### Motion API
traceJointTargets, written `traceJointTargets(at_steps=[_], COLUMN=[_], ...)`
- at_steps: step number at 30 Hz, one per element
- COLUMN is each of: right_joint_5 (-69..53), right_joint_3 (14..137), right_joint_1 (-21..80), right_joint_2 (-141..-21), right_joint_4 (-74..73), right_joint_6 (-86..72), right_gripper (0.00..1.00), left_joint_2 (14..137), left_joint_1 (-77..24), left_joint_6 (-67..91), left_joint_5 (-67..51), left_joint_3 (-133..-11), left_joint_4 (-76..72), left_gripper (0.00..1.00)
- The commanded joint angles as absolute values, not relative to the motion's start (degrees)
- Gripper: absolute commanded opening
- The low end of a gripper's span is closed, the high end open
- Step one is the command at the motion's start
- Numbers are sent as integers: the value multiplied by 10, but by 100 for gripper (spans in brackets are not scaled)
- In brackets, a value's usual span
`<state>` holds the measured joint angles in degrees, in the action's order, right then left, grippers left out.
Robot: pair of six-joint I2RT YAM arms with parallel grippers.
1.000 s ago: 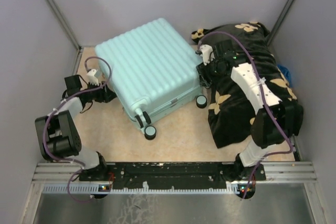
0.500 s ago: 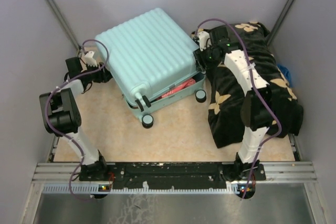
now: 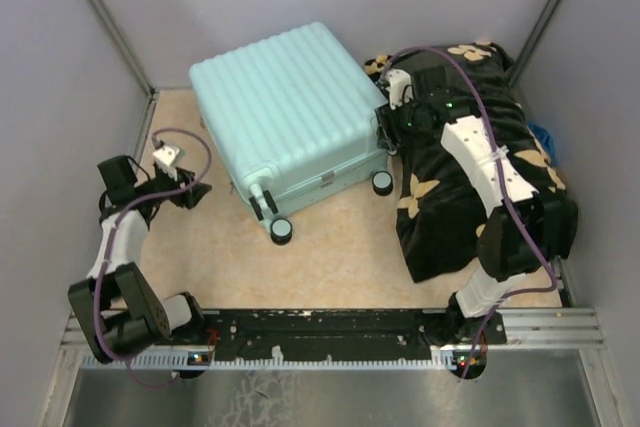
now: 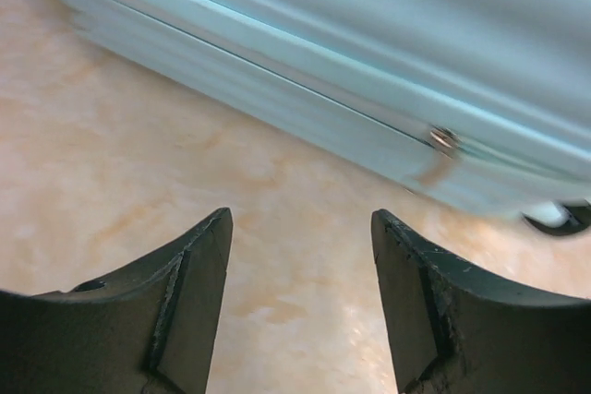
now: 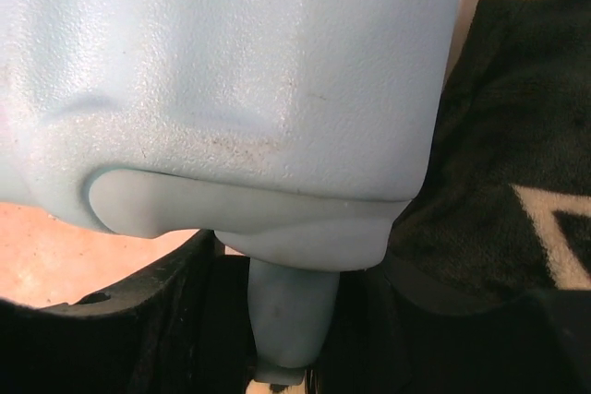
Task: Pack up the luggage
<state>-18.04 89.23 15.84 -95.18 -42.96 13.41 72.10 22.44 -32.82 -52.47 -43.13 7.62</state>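
Closed luggage flat at the back of the desk, a tool on either side.

One luggage [image 3: 285,122] lies ribbed shell up, its right edge just beside the one black blanket [image 3: 470,182]; two black wheels [image 3: 283,232] show plainly at its near edge. Bare desk [image 3: 340,262] runs wide in front, and narrower on the left. There the left tool [image 4: 300,228] is spread wide and empty, apart from the shell. The right tool [image 3: 386,135] sits at the right corner around a pale stem; I cannot tell whether it grips.
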Motion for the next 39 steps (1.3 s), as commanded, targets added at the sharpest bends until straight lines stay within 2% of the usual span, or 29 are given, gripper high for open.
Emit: traceJointTargets(at_steps=[1,5,9,19,26,29,31,34,37,39], right_joint_5=[-231,-237,-255,-251,-249,-248,-246,-244,-242,-241], right_joint_3=[870,854,846,841,846,846,846,848,850,852], right_joint_1=[154,151,153,154,154,154,155,155,155,155], right_joint_2=[-903,-917,-922,-926,-932,-933,-935,-935,-936,-936], right_joint_4=[-398,-379,-372,-365,-363,-365,-364,-366,-367,-367], right_joint_6=[156,149,139,137,136,136,136,136,138,138], right_gripper=[0,0,0,0,0,0,0,0,0,0], left_joint_2=[658,632,579,515,534,560,572,577,567,554], left_joint_1=[202,141,93,-24,-75,-80,-82,-83,-82,-80], left_joint_6=[-385,-403,-345,-338,-356,-351,-350,-355,-338,-340], left_joint_5=[-583,-539,-430,-215,-157,-149,-155,-173,-177,-188], left_joint_3=[-348,-305,-225,-134,-131,-141,-145,-149,-155,-166], left_joint_4=[71,40,-115,-251,-319,-338,-343,-334,-298,-243], left_gripper=[68,63,63,62,62,59,51,30,16,2])
